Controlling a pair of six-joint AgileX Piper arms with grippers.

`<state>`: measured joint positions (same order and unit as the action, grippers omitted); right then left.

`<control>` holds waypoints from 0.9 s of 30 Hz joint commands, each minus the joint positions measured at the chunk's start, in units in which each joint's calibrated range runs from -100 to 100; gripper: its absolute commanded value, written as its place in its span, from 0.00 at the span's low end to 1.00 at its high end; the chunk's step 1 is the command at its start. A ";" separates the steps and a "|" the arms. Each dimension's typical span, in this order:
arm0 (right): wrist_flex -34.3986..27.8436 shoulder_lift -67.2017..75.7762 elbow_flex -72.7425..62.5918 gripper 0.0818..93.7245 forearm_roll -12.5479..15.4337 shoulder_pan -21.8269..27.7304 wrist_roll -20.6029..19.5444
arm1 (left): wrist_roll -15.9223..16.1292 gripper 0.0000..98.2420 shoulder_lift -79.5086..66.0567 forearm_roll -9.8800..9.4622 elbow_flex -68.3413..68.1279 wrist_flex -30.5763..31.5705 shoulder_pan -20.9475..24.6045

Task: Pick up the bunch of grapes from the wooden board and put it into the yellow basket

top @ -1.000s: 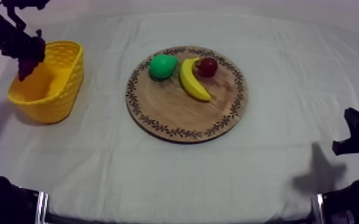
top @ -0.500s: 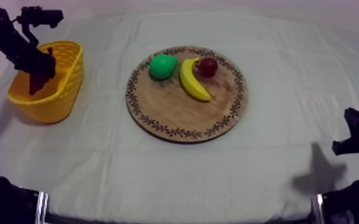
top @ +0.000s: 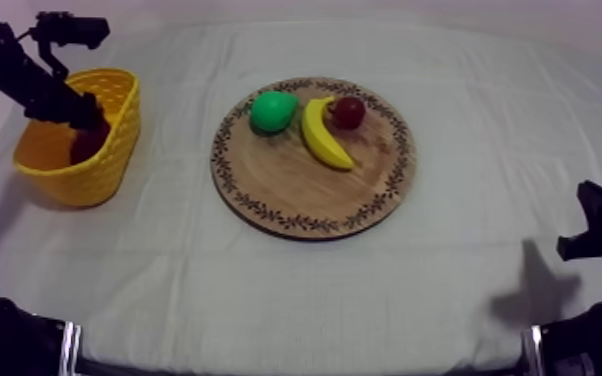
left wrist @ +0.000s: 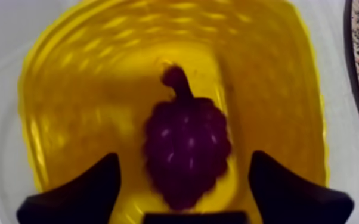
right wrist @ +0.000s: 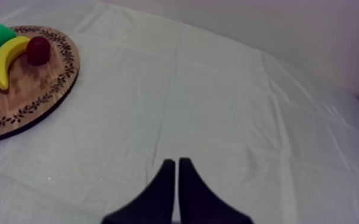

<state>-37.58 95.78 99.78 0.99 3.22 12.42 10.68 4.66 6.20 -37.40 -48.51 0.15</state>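
Release step, top view: left gripper [top: 79, 113] reaches down into the yellow basket [top: 123, 132], with the bunch of grapes [top: 87, 147] inside it, off the wooden board [top: 305, 195]. Left wrist view: fingers [left wrist: 95, 187] spread wide, grapes lying untouched between them on the basket floor; the arm probably needs only to lift clear. Right wrist view: right gripper [right wrist: 176, 162] pressed together on nothing, above bare cloth [right wrist: 229, 119].

No readable text, labels or numbers.
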 commanded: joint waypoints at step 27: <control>0.00 -0.02 -0.01 0.00 0.01 -0.01 0.01 | -1.62 0.31 -31.42 0.45 -25.69 11.18 -0.54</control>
<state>-37.64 95.78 99.78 0.99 3.22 12.42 9.16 -22.43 6.69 -58.27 -38.69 -0.40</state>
